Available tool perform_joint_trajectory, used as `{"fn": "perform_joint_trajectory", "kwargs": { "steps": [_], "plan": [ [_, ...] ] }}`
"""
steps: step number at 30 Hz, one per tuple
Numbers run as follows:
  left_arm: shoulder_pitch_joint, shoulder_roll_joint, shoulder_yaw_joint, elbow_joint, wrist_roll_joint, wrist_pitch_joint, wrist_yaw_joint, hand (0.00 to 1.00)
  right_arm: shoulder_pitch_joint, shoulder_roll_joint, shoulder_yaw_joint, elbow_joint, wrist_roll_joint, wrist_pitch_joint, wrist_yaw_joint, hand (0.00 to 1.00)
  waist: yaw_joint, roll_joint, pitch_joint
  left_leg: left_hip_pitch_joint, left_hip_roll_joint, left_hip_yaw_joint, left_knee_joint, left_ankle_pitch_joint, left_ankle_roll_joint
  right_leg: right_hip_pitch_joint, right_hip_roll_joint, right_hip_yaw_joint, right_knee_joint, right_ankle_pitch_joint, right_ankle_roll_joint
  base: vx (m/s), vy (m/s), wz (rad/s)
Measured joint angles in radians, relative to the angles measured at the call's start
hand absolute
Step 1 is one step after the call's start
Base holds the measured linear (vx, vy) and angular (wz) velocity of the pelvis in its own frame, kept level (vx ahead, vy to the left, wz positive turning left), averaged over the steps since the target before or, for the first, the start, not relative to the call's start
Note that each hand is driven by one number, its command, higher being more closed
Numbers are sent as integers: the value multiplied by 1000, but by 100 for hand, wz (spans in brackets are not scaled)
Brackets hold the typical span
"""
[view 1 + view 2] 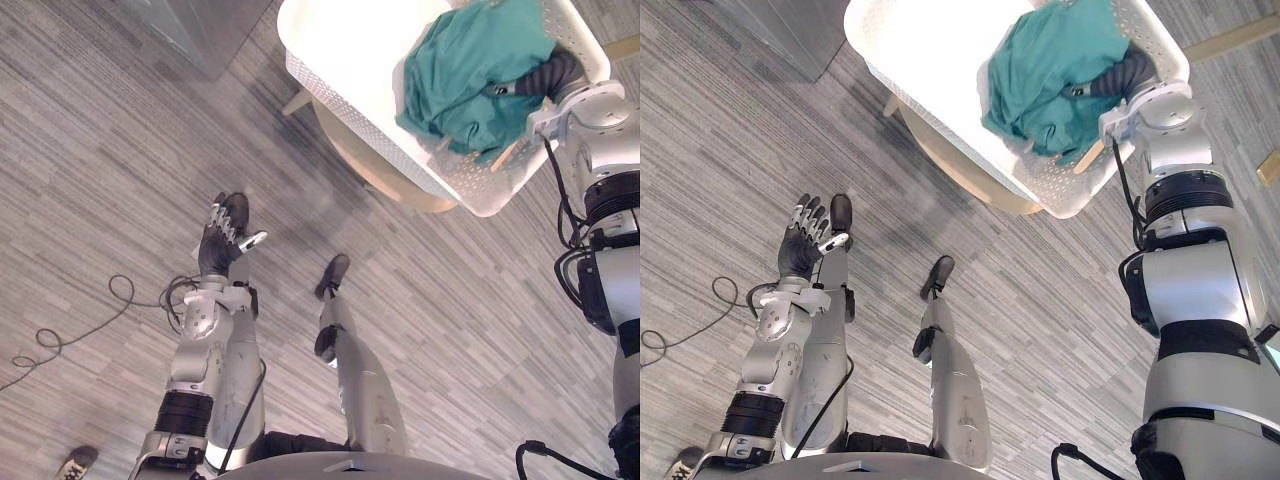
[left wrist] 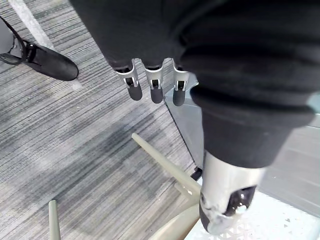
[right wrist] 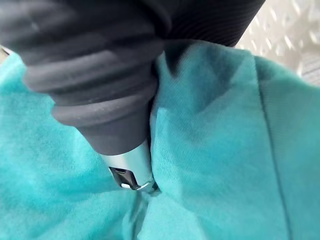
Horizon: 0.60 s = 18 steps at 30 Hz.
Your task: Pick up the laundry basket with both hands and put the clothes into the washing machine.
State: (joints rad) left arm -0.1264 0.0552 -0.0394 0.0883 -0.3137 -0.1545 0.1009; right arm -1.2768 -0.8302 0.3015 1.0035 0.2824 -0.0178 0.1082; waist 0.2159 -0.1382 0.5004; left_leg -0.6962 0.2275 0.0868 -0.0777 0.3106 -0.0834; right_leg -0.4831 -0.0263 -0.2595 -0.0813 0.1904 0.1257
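Left eye view: the teal garment (image 1: 465,75) lies in the white laundry basket (image 1: 335,95) on a wooden table (image 1: 385,172). The right hand (image 1: 553,73) is sunk in the garment. The left hand (image 1: 222,232) is spread, well apart from the basket.
Right wrist view: the cloth wraps the hand, so I cannot tell its grip.
Left wrist view: straight fingers (image 2: 156,91) over the floor (image 2: 75,150).

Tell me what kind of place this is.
Likely an indoor room staged for laundry, perhaps a lab: a white perforated laundry basket holding a teal garment, set on a light wooden stool, over grey plank-pattern flooring.
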Motion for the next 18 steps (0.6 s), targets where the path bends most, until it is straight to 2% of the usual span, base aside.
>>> {"fn": "perform_joint_trajectory", "kwargs": {
  "steps": [3,5,10,18],
  "plan": [
    [0,-3,-1,0,0,-3,7,0,-8,-3,-40,-44,-5,-11,-54,100,-11,0,0,0,8,0,0,2,-6,-1,8,-3,0,-2,-2,-36,24,-5],
    [0,-5,-2,0,0,-4,13,0,-9,-4,-61,-56,-10,-21,-78,100,-15,0,0,0,9,0,0,8,-10,-1,8,-15,0,-15,-18,-37,-1,-3],
    [0,-6,-2,1,1,-7,46,0,-8,-4,-109,-131,-16,-26,-156,100,-31,-1,0,-1,19,-3,-1,21,-15,-1,17,-30,0,-16,-19,-33,-5,-1],
    [-46,-5,-2,3,6,-10,90,0,64,-4,-236,-455,-39,-70,-287,100,-50,-2,-1,12,25,-3,0,35,-13,14,22,-32,0,-5,-17,2,-1,1]
  ]
}}
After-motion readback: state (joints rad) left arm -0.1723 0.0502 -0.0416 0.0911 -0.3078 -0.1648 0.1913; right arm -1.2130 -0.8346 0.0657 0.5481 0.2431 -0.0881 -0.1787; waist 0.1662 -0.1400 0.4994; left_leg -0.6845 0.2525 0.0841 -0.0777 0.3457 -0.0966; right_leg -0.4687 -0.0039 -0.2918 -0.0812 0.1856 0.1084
